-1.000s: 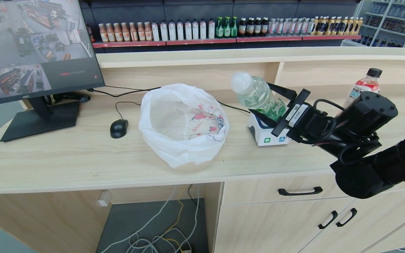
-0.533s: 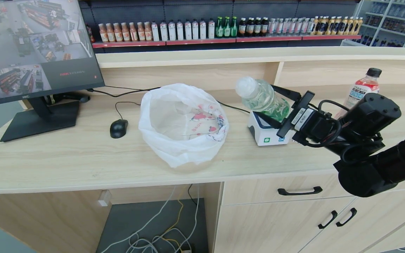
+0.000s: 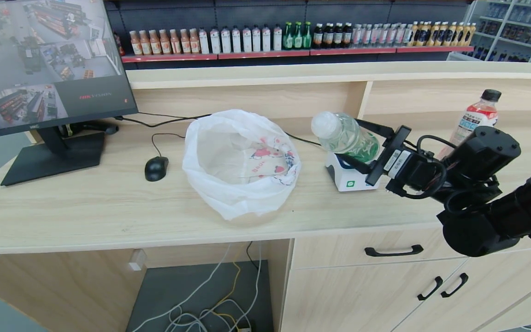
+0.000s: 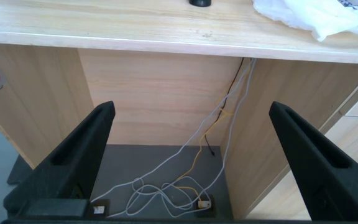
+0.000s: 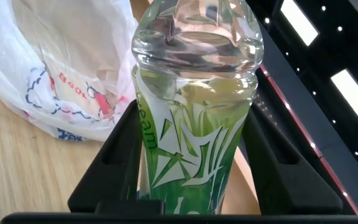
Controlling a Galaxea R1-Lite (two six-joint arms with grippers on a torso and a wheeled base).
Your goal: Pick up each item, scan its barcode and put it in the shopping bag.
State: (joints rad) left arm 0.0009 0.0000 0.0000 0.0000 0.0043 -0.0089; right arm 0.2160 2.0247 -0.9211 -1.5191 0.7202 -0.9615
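My right gripper [image 3: 368,146] is shut on a clear bottle [image 3: 345,136] with a green label and white cap, tilted with its cap toward the bag, just above the small white scanner [image 3: 349,177] on the counter. The right wrist view has the same bottle [image 5: 194,118] clamped between the two black fingers [image 5: 114,152], with the shopping bag [image 5: 36,68] behind it. A white shopping bag [image 3: 240,161] stands open mid-counter, left of the scanner. A red-labelled bottle [image 3: 475,113] stands at the back right. My left gripper [image 4: 188,162] hangs open in front of the counter's front edge.
A monitor [image 3: 39,60] on a black stand takes up the counter's left end, with a black mouse [image 3: 156,168] and its cable beside the bag. A raised wooden ledge [image 3: 339,74] runs behind. Drawers [image 3: 392,251] and loose cables [image 4: 185,186] lie below the counter.
My right gripper has carried the bottle a little to the right and down, closer over the scanner. Bag and other things have stayed put.
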